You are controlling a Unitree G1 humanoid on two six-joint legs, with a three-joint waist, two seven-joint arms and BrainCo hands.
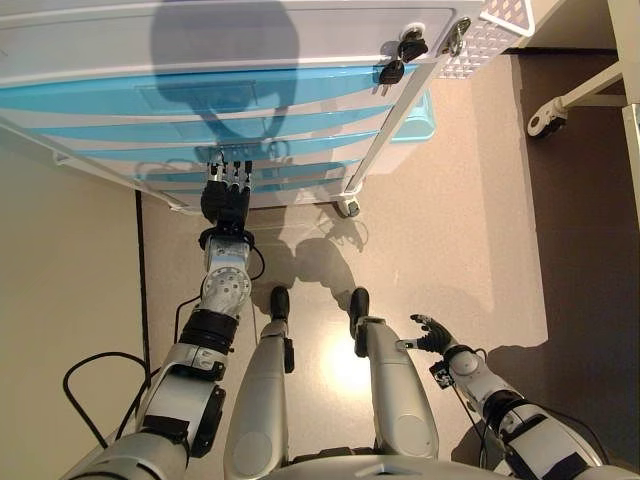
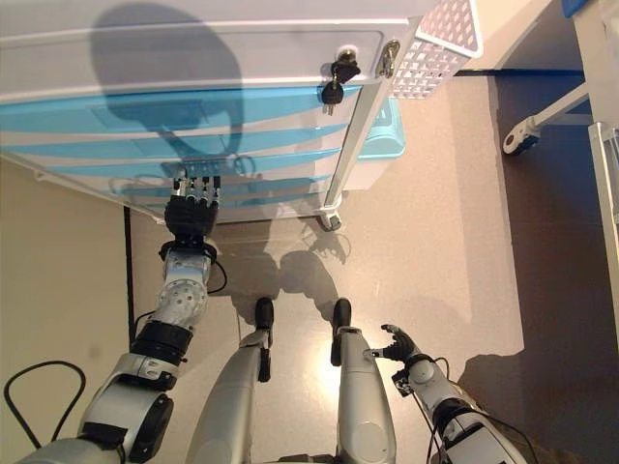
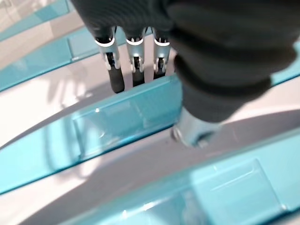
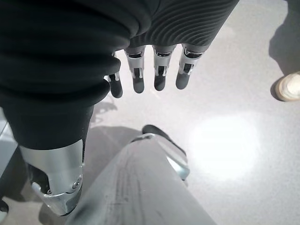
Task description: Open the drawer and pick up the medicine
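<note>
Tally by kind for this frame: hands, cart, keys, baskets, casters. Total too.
Robot hands: 2 (left hand, right hand)
Drawer cart: 1
Black-headed keys: 2
White perforated basket: 1
Caster wheels: 2
Total: 8

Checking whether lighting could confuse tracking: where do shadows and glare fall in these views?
Eye views: a large dark shadow lies across the cabinet top and upper blue drawers, above the left hand; a bright glare patch on the floor. Right wrist view: a glare spot beyond the idle right hand.
</note>
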